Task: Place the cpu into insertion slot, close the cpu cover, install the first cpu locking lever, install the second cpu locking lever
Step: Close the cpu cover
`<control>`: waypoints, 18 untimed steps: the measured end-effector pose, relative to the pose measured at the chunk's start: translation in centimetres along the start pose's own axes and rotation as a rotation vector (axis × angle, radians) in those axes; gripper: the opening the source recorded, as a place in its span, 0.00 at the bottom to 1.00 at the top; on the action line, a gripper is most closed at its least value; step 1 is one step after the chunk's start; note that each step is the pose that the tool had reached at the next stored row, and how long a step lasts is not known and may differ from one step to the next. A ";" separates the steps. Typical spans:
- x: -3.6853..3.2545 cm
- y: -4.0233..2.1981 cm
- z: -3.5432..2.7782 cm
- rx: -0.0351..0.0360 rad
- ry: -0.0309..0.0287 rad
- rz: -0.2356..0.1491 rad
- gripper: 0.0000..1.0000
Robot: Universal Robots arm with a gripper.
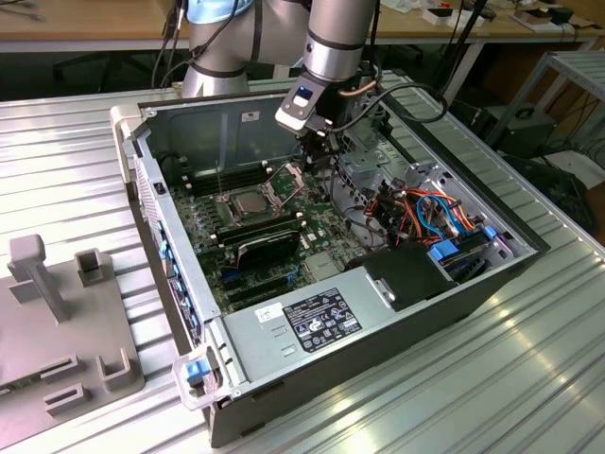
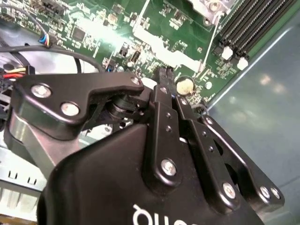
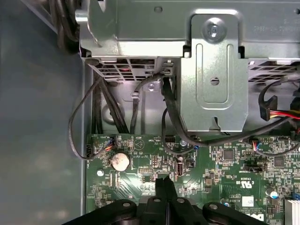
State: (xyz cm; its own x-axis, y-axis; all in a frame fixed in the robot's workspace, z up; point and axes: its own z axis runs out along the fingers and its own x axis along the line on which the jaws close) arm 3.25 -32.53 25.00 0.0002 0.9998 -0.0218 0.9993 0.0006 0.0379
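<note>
Claw (image 3: 165,183) pinched together, empty, just beside the socket (image 1: 228,211). Chip (image 1: 249,200) sits in the socket; cover (image 1: 281,179) looks tipped up off it, hard to tell. Thin, stiff, light frame: push its free edge

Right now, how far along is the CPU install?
Done: the cpu looks seated in the insertion slot. In hand: nothing; the gripper is shut and empty, over the motherboard on the exterior view's right of the slot. Left: the cpu cover looks tilted up and a thin locking lever stands upright, so cover and both levers seem undone.
</note>
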 end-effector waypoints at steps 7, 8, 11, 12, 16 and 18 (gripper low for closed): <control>0.09 -0.95 0.22 0.0000 0.0001 0.000 0.11; 0.11 -1.06 0.22 0.0000 0.0000 0.000 0.11; 0.21 -1.34 0.23 -0.0001 0.0003 0.000 0.11; 0.29 -1.45 0.23 -0.0001 0.0002 0.000 0.11; 0.52 -1.81 0.24 -0.0001 0.0002 0.000 0.11; 0.59 -2.08 0.22 -0.0001 0.0001 0.000 0.11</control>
State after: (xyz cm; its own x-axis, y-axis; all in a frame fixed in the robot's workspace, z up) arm 1.17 -31.94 24.68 0.0002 0.9998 -0.0217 0.9993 0.0006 0.0380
